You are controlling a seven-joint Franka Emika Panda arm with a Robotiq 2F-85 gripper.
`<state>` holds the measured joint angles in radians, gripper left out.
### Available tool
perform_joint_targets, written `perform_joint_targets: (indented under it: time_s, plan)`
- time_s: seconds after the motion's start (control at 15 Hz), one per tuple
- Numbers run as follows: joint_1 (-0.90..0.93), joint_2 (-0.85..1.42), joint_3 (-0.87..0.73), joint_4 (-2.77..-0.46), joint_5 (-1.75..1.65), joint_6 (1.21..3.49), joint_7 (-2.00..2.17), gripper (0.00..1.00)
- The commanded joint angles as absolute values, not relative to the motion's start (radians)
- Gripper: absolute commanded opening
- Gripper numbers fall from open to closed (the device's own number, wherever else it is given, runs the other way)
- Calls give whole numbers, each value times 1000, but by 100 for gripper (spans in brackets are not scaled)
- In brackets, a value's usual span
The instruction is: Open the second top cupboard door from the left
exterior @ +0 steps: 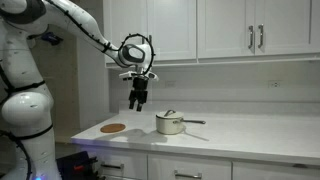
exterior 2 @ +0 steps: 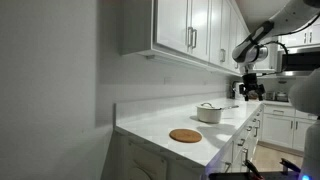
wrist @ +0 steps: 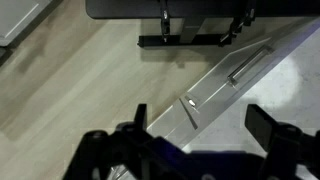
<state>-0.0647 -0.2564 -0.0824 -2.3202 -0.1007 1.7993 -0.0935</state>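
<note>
The jaws are being held spread, pointing down over the bench (exterior: 250, 125); the second top cupboard door (exterior: 172, 25) is being seen above them, its handle (exterior 2: 193, 38) upright.

The upper cupboard doors (exterior: 225, 28) are plain white with silver handles (exterior: 250, 37), the countertop (exterior: 250, 130) is white too, and the wall (exterior 2: 60, 70) is pale grey. The pot (exterior: 170, 124) is cream-white and the round mat (exterior: 113, 128) is brown like wood. The arm (exterior: 75, 22) is white with black joints, the gripper (exterior: 139, 106) is black, and the floor (wrist: 70, 90) is light beige with a wood grain.
</note>
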Motion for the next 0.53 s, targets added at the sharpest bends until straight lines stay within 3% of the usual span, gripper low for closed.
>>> perform_joint_targets:
  time_s: [0.0,0.47]
  plan:
    - [-66,-256,-81,-2319,-100,1798,-94,100]
    - [-24,-287,-62,-2299,-41,1915,-122,100]
